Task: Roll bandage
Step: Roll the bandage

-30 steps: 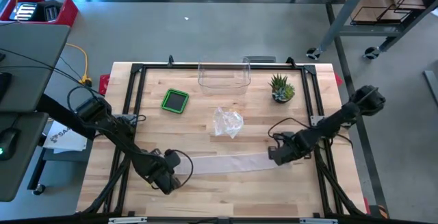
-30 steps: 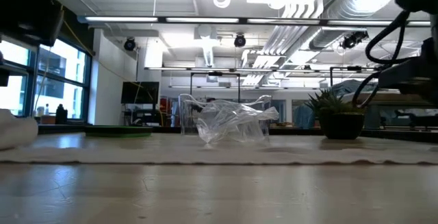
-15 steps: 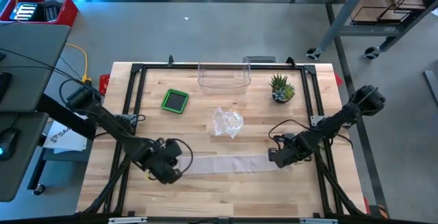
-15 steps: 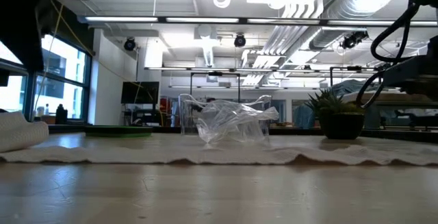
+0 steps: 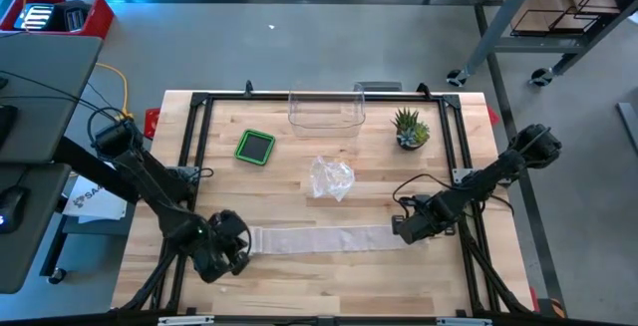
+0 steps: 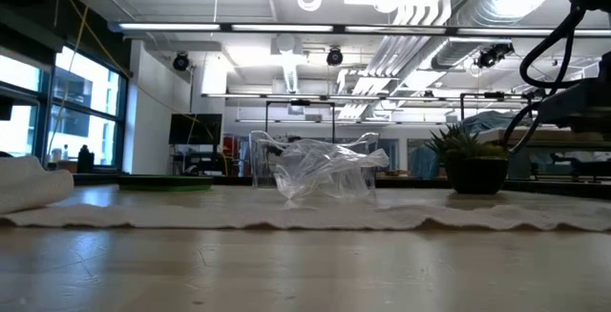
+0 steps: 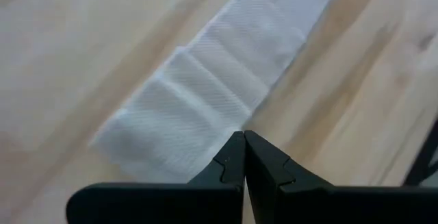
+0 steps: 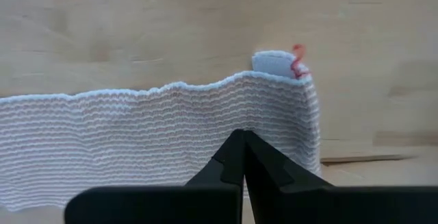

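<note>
A white gauze bandage [image 5: 324,237] lies stretched left to right across the wooden table's near half; it also shows in the low view [image 6: 305,215]. Its left end [image 6: 33,180] is rolled or folded into a low lump. My left gripper [image 5: 235,244] is shut above that left end, its tips in front of the bandage's edge in the left wrist view [image 7: 243,140]. My right gripper [image 5: 401,230] is shut at the bandage's right end [image 8: 280,80], where a small white tab with a red thread [image 8: 295,58] sticks out. My left gripper's shut tips show in front of the bandage [image 7: 226,125] near its left end; I cannot tell whether they touch it. My right gripper's shut fingertips rest on the bandage's flat top [image 8: 205,138] close to its right end, slanting down from the table's right side. The bandage lies on the table there.
A crumpled clear plastic bag [image 5: 332,177] lies just beyond the bandage's middle. A green square pad [image 5: 256,147], a clear box [image 5: 326,112] and a small potted plant [image 5: 410,129] stand farther back. Black frame rails [image 5: 189,166] run along the table's sides.
My left gripper has gone first toward the far edge, then toward the table's left and near edges, off the bandage's left part. More of the bandage's left end now shows, and the lump there stands free. My right gripper has kept still.
</note>
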You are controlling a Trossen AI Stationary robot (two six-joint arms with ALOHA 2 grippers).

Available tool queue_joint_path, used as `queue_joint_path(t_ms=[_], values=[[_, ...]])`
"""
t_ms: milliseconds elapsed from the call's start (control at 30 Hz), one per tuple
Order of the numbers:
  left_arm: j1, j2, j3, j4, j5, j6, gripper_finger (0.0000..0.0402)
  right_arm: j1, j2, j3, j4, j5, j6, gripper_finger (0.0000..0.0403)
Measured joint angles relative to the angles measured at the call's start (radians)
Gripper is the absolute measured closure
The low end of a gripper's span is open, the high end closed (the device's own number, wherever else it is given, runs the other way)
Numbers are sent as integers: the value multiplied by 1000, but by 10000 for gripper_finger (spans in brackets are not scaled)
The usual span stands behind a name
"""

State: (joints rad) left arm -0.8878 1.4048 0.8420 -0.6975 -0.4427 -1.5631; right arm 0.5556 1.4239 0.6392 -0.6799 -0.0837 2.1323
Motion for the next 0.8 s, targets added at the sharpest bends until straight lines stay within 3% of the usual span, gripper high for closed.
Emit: queue_joint_path(t_ms=[167,300,400,567,800], values=[[61,-1,-25,130,-42,76,401,0,0,0,9,3,-1,403],[128,23,-37,117,50,162,401,0,0,0,11,4,-4,403],[158,27,-67,121,129,145,401,0,0,0,10,4,-5,403],[145,29,-95,132,179,83,401,4,0,1,-19,1,24,403],[120,31,-103,143,132,76,401,6,0,1,-23,6,36,403]])
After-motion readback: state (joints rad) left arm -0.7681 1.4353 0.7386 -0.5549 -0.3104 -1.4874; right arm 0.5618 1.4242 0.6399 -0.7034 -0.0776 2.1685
